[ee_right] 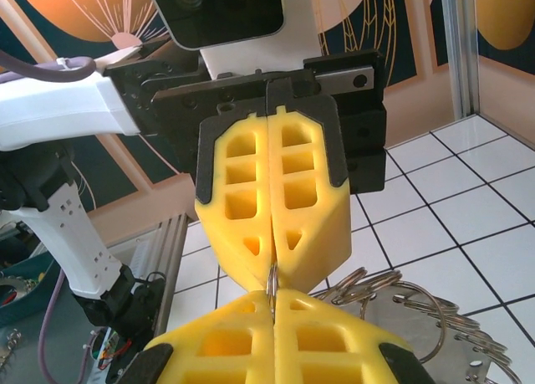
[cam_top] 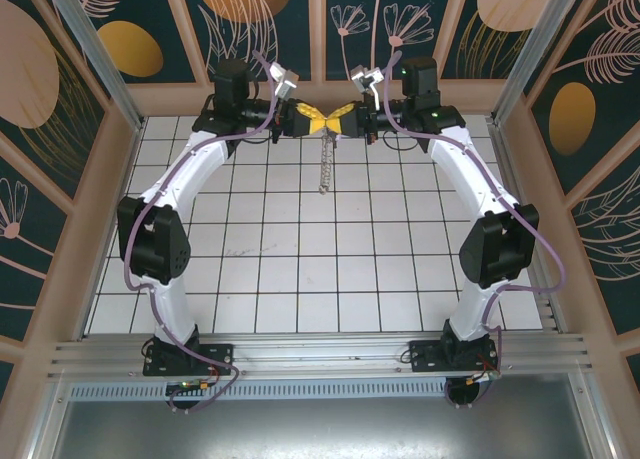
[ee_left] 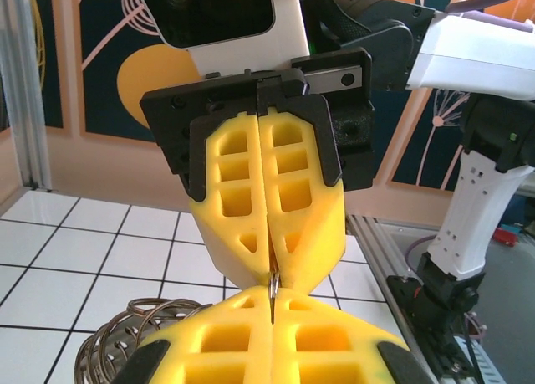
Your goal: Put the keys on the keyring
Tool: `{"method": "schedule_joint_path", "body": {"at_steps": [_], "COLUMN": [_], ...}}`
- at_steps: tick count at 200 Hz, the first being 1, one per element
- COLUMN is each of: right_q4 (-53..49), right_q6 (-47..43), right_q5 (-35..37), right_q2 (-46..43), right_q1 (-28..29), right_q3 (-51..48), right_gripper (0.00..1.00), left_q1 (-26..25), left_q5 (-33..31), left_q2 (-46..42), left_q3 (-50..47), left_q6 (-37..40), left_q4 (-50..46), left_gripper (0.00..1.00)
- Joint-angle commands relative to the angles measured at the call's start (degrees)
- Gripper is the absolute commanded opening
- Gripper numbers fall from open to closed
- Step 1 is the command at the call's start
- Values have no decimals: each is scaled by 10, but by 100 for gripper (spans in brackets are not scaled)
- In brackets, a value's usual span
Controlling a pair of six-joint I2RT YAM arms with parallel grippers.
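High over the far middle of the table my left gripper (cam_top: 324,122) and right gripper (cam_top: 335,121) meet tip to tip. Both are shut on one thin silvery ring (ee_left: 273,285) of the keyring, which stands edge-on between the two pairs of yellow fingers. A chain of linked rings (cam_top: 323,165) hangs from that spot down to the white tiles. In the left wrist view a bunch of rings (ee_left: 117,338) shows at lower left; in the right wrist view the bunch (ee_right: 393,290) lies at lower right. The keys are out of view.
White tiled floor (cam_top: 300,269) spreads between the arms, with wooden rails and patterned walls around it. The aluminium base rail (cam_top: 320,354) runs along the near edge. A flat silvery piece (ee_right: 472,355) sits under the rings in the right wrist view.
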Motion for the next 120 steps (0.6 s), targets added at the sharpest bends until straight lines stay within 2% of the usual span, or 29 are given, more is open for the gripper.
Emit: {"method": "schedule_joint_path", "body": {"at_steps": [1, 21, 38, 61, 92, 120], "right_q4": [45, 54, 78, 126, 141, 177], "right_q6": [19, 27, 45, 79, 88, 108], "right_q5": [11, 20, 21, 16, 24, 15], "right_q2": [-16, -22, -36, -58, -78, -89], "right_q1": [2, -2, -12, -30, -43, -44], "right_q3": [10, 2, -14, -48, -81, -127], "right_gripper": [1, 18, 27, 33, 39, 43], "left_q1": [-4, -4, -4, -4, -4, -4], "left_q5": [-8, -16, -18, -22, -29, -40], "left_q2": [-33, -37, -37, -38, -40, -47], "left_q3": [-23, -28, -29, -34, -42, -54], "left_q6": [-12, -19, -19, -19, -29, -63], "left_q4": [56, 70, 71, 75, 90, 138], "left_gripper": [0, 0, 0, 0, 0, 0]}}
